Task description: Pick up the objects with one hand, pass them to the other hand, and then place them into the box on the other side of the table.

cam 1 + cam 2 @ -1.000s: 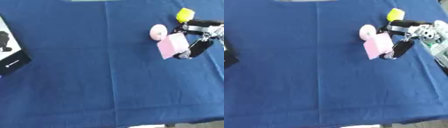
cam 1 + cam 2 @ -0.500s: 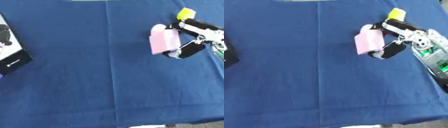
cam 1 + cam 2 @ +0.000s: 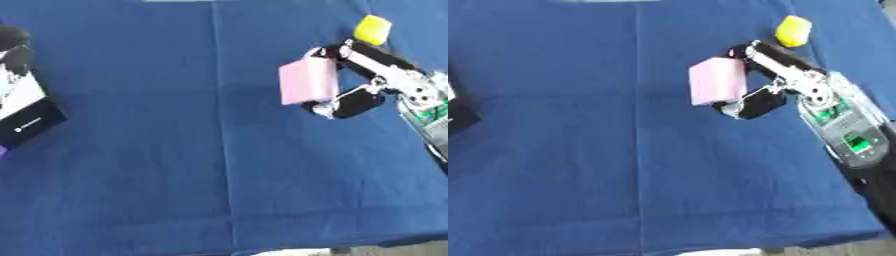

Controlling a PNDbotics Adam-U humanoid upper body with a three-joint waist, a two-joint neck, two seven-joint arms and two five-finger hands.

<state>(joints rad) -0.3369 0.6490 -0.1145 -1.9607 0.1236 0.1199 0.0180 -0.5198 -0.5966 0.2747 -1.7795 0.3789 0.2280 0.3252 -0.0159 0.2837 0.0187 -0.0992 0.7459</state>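
Blue cloth covers the bench point(image 3: 175, 150) from edge to edge, matte and soft, with pressed fold lines crossing it: one running away from the camera left of the hand and a fainter one across. At the near edge the cloth ends and a pale strip shows below it.

From the right side comes the right hand point(image 3: 756, 85), black fingers over silver linkages, with a clear forearm housing behind it that shows green parts inside in the right eye view. Its fingers and thumb are curled about a pink block point(image 3: 308, 81), a smooth cube with rounded corners, held upright at the hand's left with one face toward the camera. The thumb presses in from below and the fingers reach over the top. The block looks to be off the cloth, though that cannot be told for sure.

Beyond the hand, just past its knuckles, lies a yellow object point(image 3: 373, 29), rounded and small, on the cloth near the far right corner.

Far to the hand's left, at the bench's left edge, sits the box point(image 3: 26, 107), black-walled with a white inner face. The left eye view shows much of it; the right eye view catches only a dark corner. Between hand and box the cloth lies open and bare.
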